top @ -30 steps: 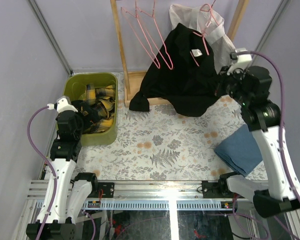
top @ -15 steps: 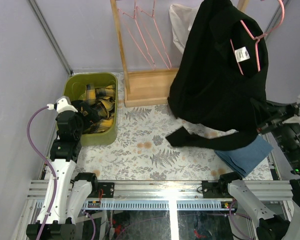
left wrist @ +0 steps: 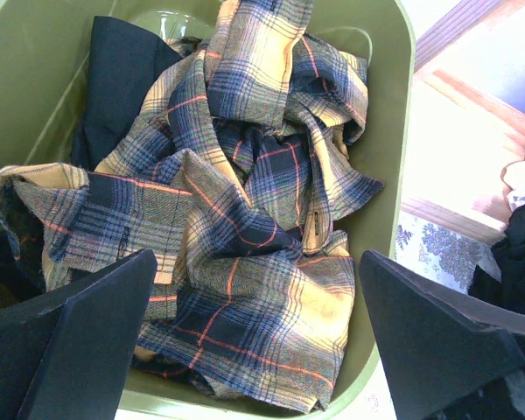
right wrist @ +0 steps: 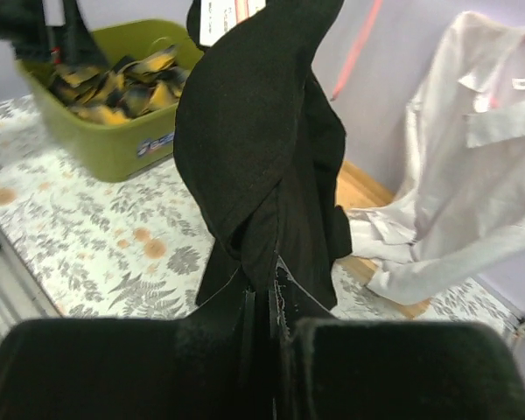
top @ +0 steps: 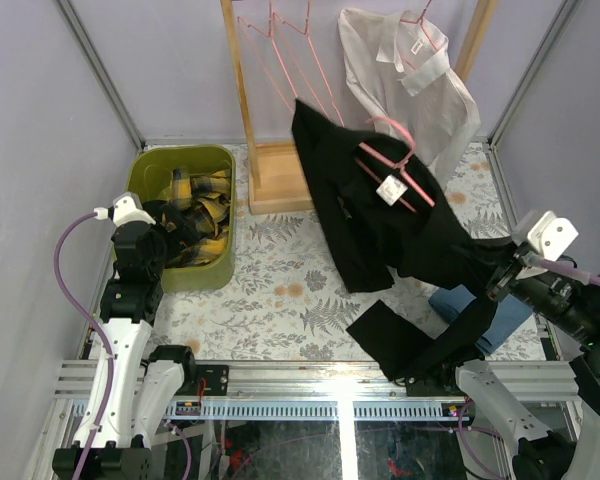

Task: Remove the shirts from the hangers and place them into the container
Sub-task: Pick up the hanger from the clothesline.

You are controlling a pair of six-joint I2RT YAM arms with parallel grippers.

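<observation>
Top external | right end effector [top: 498, 278] clamped on plain black collared shirt [top: 365, 215] | left end effector [left wrist: 255, 262] apart | risk: thin pink wire hanger [top: 392, 118] snags inside.

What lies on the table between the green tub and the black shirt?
The wooden rack's base and the flowered table cover. That stretch between the tub and the black shirt is partly taken up by the rack's base, as the top view shows.
</observation>
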